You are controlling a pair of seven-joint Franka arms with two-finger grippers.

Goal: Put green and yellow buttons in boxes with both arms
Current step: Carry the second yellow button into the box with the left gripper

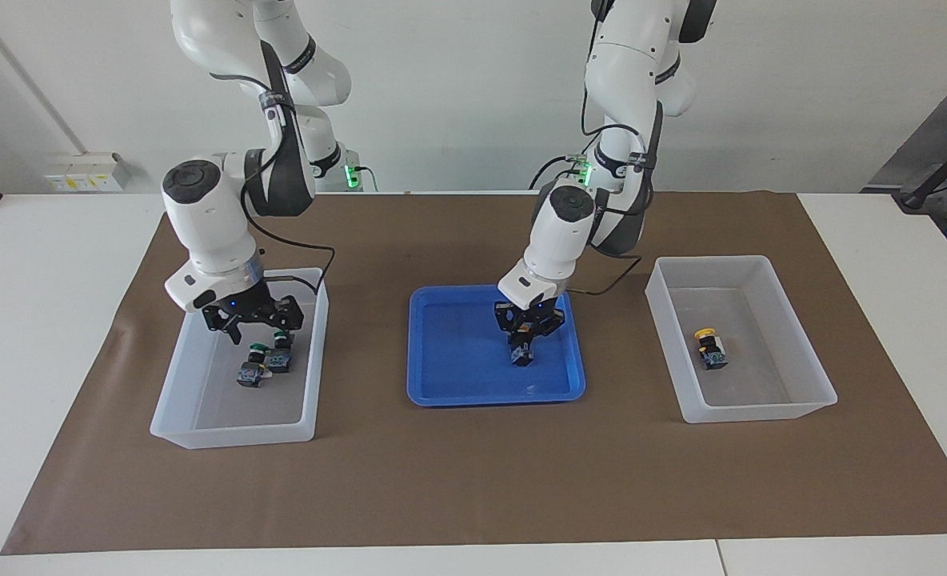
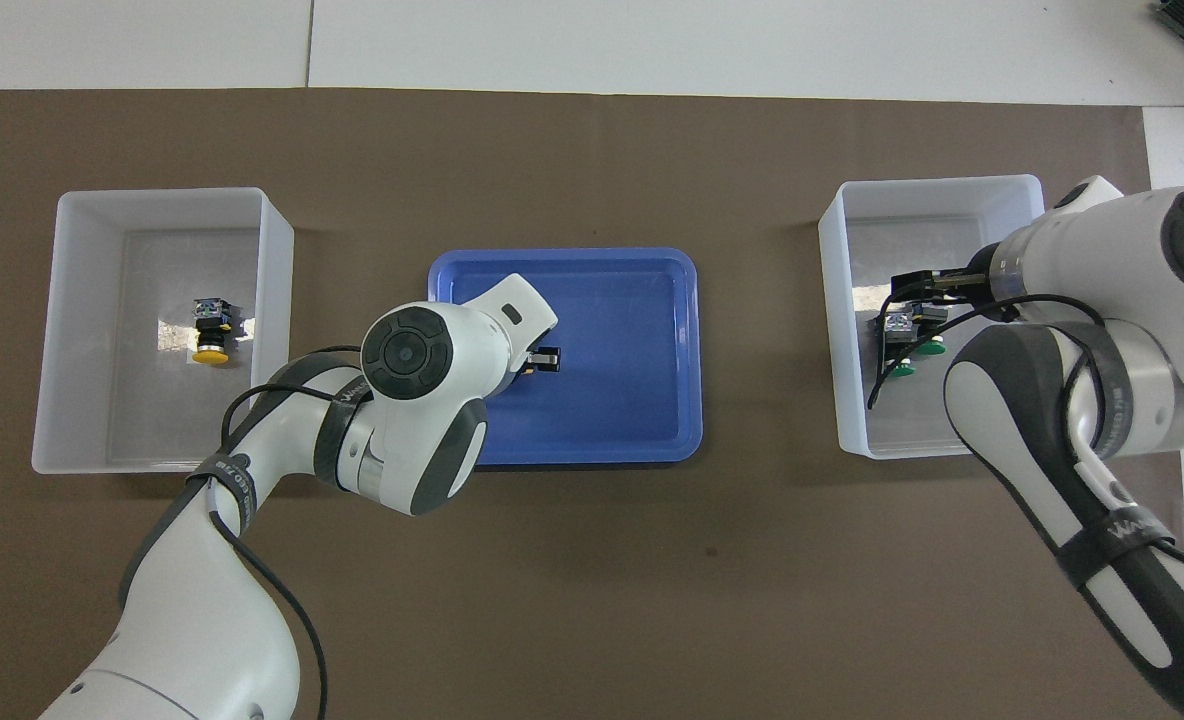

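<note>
My left gripper (image 1: 525,334) is down in the blue tray (image 1: 457,352), shut on a yellow button (image 1: 520,352) that stands on the tray floor. In the overhead view my wrist hides that button, and only the left gripper's tip (image 2: 544,359) shows. My right gripper (image 1: 254,324) is open just above two green buttons (image 1: 251,373) (image 1: 280,359), which lie side by side in the box (image 1: 233,436) at the right arm's end. They also show in the overhead view (image 2: 902,368) (image 2: 930,347). Another yellow button (image 1: 710,350) lies in the box (image 1: 761,412) at the left arm's end.
The tray and both boxes stand in a row on a brown mat (image 1: 473,480) on a white table. The tray (image 2: 632,400) holds only the gripped button. The right arm's cable (image 2: 877,375) hangs over its box (image 2: 857,445).
</note>
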